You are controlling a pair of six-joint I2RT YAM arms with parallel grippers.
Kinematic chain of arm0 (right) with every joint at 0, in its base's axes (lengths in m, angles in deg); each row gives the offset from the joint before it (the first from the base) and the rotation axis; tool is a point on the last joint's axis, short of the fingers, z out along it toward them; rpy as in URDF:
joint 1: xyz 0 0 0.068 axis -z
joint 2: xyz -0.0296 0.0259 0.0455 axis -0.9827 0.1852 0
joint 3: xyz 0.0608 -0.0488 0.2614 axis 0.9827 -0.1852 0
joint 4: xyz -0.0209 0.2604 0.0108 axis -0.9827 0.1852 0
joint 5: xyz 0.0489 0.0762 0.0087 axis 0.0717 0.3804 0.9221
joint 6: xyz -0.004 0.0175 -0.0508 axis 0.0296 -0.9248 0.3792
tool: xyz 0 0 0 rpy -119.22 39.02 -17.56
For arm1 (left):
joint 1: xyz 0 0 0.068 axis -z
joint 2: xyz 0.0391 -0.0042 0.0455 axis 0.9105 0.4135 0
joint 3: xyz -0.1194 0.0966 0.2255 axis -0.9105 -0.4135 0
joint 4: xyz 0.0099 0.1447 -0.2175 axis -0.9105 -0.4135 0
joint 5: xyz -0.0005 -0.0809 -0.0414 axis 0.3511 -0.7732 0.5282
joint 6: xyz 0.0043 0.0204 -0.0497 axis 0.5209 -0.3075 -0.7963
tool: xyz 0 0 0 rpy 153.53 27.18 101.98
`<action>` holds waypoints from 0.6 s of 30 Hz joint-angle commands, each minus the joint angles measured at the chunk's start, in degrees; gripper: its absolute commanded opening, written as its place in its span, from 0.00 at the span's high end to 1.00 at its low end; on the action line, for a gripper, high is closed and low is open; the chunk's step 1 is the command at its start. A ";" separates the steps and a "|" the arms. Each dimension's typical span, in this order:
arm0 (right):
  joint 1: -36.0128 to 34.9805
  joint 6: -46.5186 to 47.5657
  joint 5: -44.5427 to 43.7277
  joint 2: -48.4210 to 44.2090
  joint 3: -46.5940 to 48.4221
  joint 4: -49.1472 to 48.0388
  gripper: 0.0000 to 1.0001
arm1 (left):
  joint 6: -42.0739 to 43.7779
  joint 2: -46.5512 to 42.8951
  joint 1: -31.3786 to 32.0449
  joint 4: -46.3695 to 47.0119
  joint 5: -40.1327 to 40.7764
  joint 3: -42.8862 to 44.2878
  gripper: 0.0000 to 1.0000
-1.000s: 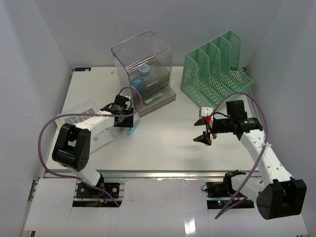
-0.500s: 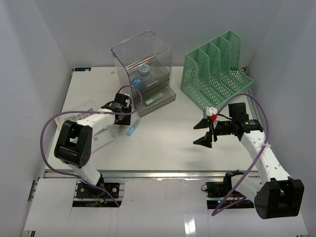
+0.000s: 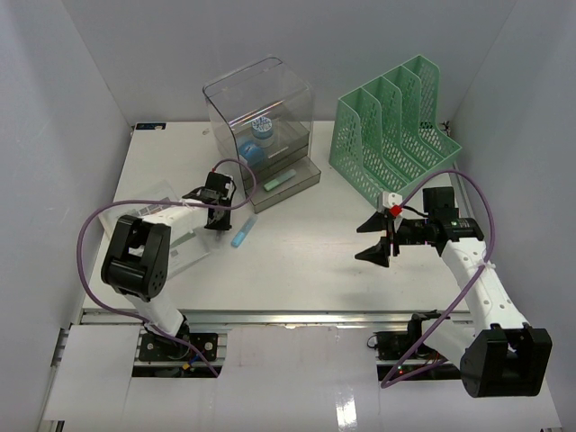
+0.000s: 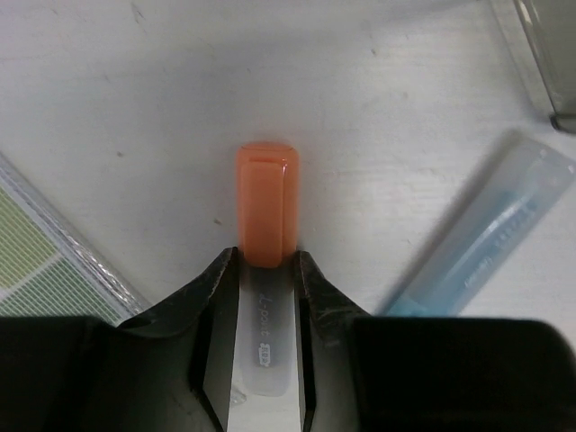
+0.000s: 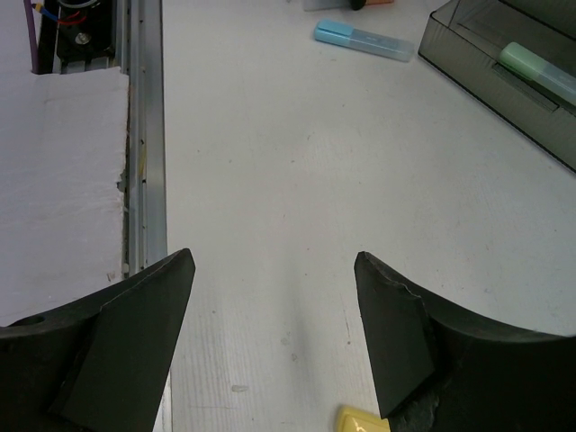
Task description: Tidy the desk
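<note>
Left hand (image 4: 267,265) has closed in onto the orange-capped marker (image 4: 266,202)

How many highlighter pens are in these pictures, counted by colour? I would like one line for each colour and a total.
orange highlighter: 1
blue highlighter, lying on the desk: 1
green highlighter, in the open drawer of the clear drawer box: 1
Total: 3
</note>
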 commanded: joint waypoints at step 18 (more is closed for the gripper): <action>2.92 -0.35 2.90 -0.70 -0.51 0.28 0.21 | 24.80 -13.23 28.39 7.29 1.97 8.06 0.95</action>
